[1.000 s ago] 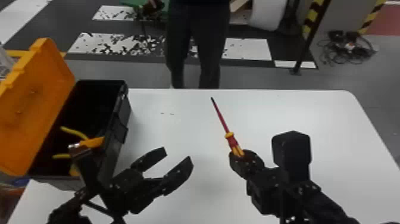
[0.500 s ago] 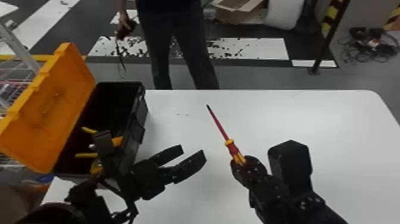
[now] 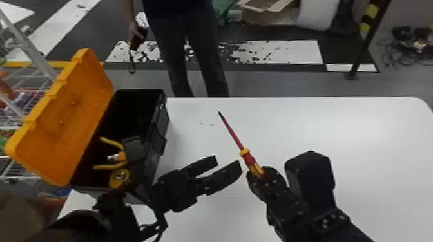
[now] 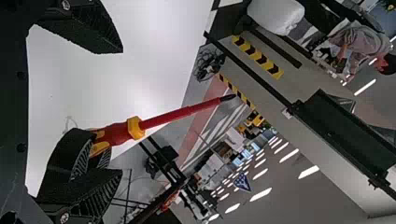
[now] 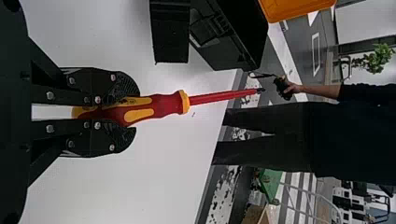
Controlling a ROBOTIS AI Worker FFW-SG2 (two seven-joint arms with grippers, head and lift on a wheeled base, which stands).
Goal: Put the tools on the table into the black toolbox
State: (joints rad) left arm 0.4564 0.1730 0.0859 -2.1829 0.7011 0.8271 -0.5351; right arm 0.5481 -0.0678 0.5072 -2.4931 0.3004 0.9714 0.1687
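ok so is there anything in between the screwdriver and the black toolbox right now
Yes, the open, empty left gripper. It sits between the screwdriver, held in the right gripper, and the toolbox. The orange lid stands open on the box's left side, so it likely won't block the way in.

The right pincer [image 3: 261, 173] grips the screwdriver [image 3: 248, 157] by its handle, the shaft pointing forward and leftward over the white bench [image 3: 370, 128]. The left pincer [image 3: 228, 161], fingers spread, is positioned near the handle. The black toolbox [image 3: 163, 124] sits at the bench's left, orange lid [image 3: 74, 109] raised; yellow handles [image 3: 111, 142] and a yellow item [image 3: 118, 178] are visible inside.
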